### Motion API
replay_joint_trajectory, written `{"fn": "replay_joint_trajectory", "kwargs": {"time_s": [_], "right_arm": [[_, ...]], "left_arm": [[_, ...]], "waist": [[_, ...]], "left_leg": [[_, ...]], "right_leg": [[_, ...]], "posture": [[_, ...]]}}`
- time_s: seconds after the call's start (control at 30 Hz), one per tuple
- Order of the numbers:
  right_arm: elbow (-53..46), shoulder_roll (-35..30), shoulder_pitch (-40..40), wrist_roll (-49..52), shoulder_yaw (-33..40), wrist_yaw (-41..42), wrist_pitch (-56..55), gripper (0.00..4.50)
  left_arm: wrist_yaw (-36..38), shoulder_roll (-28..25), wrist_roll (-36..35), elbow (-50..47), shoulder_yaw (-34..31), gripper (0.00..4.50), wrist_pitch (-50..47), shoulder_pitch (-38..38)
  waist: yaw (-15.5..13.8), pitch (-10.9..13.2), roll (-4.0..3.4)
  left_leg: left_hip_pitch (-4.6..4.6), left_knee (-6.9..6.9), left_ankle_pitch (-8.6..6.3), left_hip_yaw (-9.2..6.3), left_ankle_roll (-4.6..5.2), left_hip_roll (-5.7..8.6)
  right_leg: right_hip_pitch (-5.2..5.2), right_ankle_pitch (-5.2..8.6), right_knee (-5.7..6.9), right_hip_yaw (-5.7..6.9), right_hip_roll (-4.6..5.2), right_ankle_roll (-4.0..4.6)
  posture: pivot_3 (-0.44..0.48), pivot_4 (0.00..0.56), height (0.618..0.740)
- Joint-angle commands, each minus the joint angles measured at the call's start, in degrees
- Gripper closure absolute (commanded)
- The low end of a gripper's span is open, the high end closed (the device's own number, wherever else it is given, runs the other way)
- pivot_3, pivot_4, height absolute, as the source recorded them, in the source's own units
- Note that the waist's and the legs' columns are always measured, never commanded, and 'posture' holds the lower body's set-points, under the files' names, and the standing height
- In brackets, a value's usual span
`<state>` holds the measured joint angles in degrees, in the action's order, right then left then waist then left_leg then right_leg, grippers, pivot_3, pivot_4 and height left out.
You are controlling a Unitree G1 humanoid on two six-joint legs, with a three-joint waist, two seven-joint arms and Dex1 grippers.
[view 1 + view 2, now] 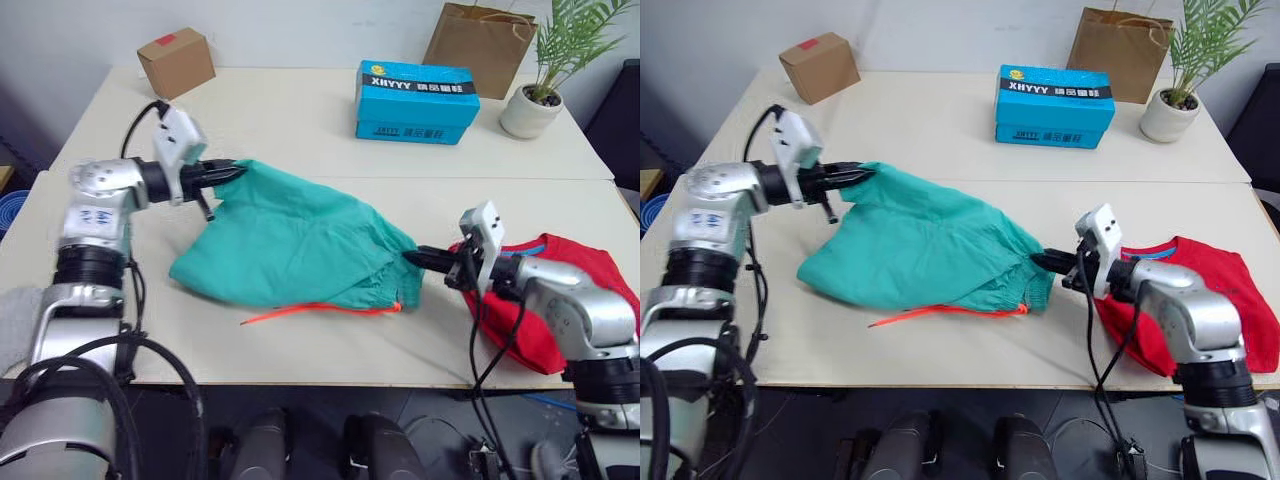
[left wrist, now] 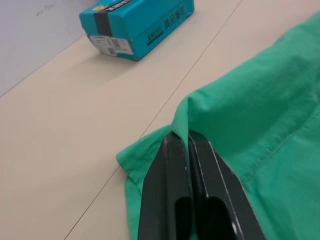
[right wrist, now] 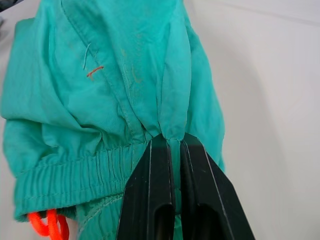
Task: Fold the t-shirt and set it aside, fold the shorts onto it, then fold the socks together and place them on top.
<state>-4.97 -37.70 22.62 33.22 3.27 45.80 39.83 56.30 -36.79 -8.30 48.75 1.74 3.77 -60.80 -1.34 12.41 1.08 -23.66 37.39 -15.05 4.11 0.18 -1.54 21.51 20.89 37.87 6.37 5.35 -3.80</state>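
Note:
The teal-green shorts (image 1: 290,245) hang stretched between my two grippers over the middle of the table, their lower part resting on it. An orange-red drawstring (image 1: 320,311) trails out along the front edge. My left gripper (image 1: 234,173) is shut on the shorts' far left corner (image 2: 182,120). At the shorts' right end my right gripper (image 1: 418,257) is shut on a pinch of cloth by the elastic waistband (image 3: 170,127). The red t-shirt (image 1: 560,300) lies folded at the right front of the table, partly under my right arm. The socks are partly in view at the table's left edge, by my left arm.
At the back of the table (image 1: 300,110) stand a blue box (image 1: 416,101), a small cardboard box (image 1: 176,62), a brown paper bag (image 1: 478,44) and a potted plant (image 1: 535,100). The table's front edge runs just below the shorts.

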Motion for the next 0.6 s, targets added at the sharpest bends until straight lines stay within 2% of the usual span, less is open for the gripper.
{"fn": "replay_joint_trajectory", "kwargs": {"time_s": [0.03,0.23,0.33,0.47,0.53,0.6], "right_arm": [[-4.21,1.01,-1.46,-0.97,2.15,-4.4,0.24,4.5],[-3.6,2.96,-2.45,-7.1,0.7,-8.0,-6.97,4.5],[-2.9,4.46,-2.61,-7.65,3.49,-10.23,-9.18,4.5],[-5.4,1.19,-5.59,-11.45,5.02,-8.52,-15.58,3.3],[-8.02,-1.4,-7.21,-12.61,5.16,-6.6,-17.53,2.6],[-11.09,-2.71,-8.25,-11.83,6.12,-4.83,-19.25,1.94]], "left_arm": [[-3.82,1.36,4.39,9.12,0.49,4.48,8.21,-5.53],[-6.95,5.05,6.08,19.23,-1.37,4.48,13.14,-8.9],[-10.59,5.36,5.83,20.79,-3.25,3.9,15.13,-8.97],[-12.16,2.81,6.02,18.31,-4.93,2.62,18.51,-6.14],[-11.01,1.35,5.58,14.01,-5.4,2.0,19.96,-4.32],[-7.44,0.28,1.46,4.5,-7.34,1.4,17.61,0.03]], "waist": [[0.09,0.0,0.01],[0.33,0.0,0.02],[0.53,0.02,0.06],[0.6,0.02,0.07],[0.83,0.02,0.07],[1.14,0.02,0.07]], "left_leg": [[0.0,0.0,0.01,0.03,0.01,0.02],[0.11,-0.17,0.0,0.15,0.02,0.02],[0.09,-0.15,0.0,0.16,0.02,0.01],[0.08,-0.14,0.0,0.14,0.02,0.03],[0.11,-0.19,0.0,0.16,0.02,0.04],[0.11,-0.2,0.0,0.16,0.02,0.03]], "right_leg": [[0.01,-0.01,0.01,-0.02,0.01,-0.01],[0.06,-0.03,0.08,-0.05,0.02,-0.05],[0.06,-0.03,0.1,-0.02,0.01,-0.05],[0.07,-0.04,0.11,-0.04,0.04,-0.06],[0.07,-0.04,0.12,-0.06,0.04,-0.06],[0.07,-0.04,0.12,-0.08,0.04,-0.06]], "posture": [[0.0,0.15,0.74],[0.0,0.15,0.74],[0.0,0.15,0.74],[0.0,0.15,0.74],[0.0,0.15,0.74],[0.0,0.15,0.74]]}}
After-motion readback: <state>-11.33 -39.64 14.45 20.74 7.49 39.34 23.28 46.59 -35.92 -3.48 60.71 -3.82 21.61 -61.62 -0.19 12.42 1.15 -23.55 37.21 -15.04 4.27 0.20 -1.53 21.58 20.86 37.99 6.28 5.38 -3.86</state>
